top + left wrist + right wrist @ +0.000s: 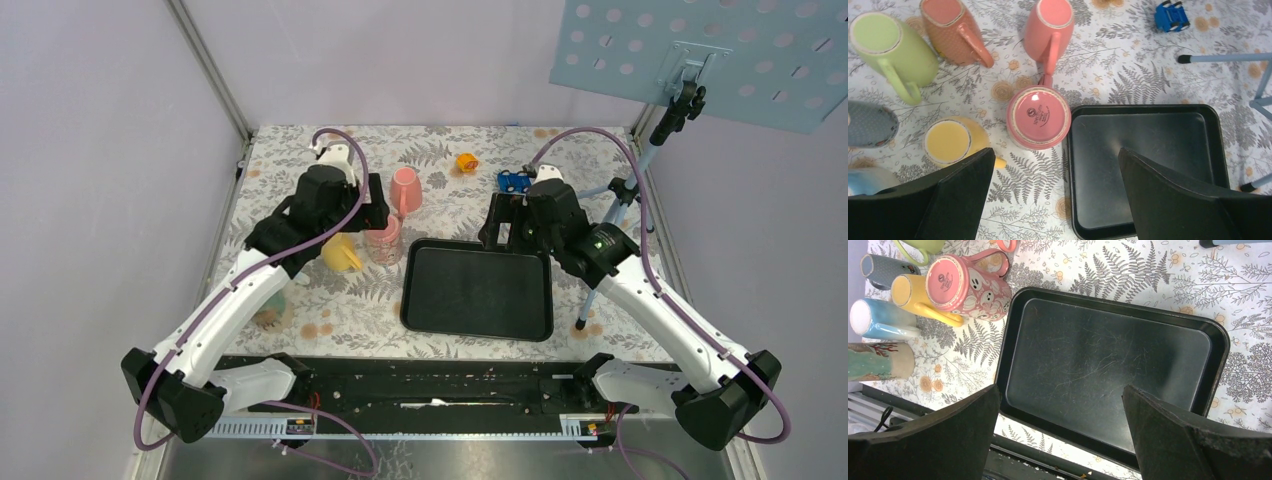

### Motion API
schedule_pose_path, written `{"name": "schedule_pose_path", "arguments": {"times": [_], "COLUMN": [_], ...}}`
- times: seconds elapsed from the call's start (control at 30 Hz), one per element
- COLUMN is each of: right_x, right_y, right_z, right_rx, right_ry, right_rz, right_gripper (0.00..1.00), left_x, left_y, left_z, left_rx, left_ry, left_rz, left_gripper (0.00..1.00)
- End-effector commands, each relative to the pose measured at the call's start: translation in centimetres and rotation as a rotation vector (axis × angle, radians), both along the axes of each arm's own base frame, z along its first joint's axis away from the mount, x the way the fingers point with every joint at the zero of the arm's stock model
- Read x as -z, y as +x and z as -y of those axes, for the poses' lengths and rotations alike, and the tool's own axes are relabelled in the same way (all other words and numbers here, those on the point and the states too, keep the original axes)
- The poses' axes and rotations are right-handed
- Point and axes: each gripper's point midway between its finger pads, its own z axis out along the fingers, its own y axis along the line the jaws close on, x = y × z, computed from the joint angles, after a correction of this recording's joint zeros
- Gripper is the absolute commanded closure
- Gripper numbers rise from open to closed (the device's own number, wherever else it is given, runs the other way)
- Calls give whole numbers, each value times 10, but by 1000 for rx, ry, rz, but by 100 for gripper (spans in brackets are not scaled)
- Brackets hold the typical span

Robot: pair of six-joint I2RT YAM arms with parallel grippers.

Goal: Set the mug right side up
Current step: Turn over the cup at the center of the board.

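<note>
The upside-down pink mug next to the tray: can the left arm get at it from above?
Probably yes. The left gripper hangs open above the pink mug, nothing between. The yellow mug and the tray stand close on either side.

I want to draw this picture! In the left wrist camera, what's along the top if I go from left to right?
Green mug → orange-brown mug → plain pink mug → little blue toy car.
</note>
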Motion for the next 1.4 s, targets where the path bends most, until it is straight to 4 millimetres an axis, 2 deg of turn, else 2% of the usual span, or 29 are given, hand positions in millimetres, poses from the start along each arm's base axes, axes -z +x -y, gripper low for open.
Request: {"name": "schedule_pose_path", "arguments": {"times": [0.0,0.2,0.33,0.47,0.73,0.93,1.13,1.37], "right_x": [-4,5,9,11,16,15,14,15], "right_y": [-3,-6,-8,-11,-17,-19,-22,-26], "right_z": [0,-4,-7,-6,1,7,12,17], "right_rx": [-17,-42,-58,-71,-76,-72,-63,-60], "right_ry": [0,5,10,7,-18,-30,-35,-40], "right_rz": [20,4,-5,-8,-1,10,24,23], "right_gripper": [1,1,1,1,1,1,1,1], "left_x": [3,35,72,100,115,129,138,167], "left_y": [3,-10,-26,-35,-18,-3,10,13], "left_z": [-17,-33,-54,-70,-91,-83,-73,-73], "left_rx": [-123,-238,-391,-555,-786,-816,-807,-822], "left_ry": [3,-5,0,-41,-76,-92,-99,-117], "left_rz": [1,-89,-171,-217,-222,-296,-355,-457], "left_gripper": [1,1,1,1,3,6,18,26]}}
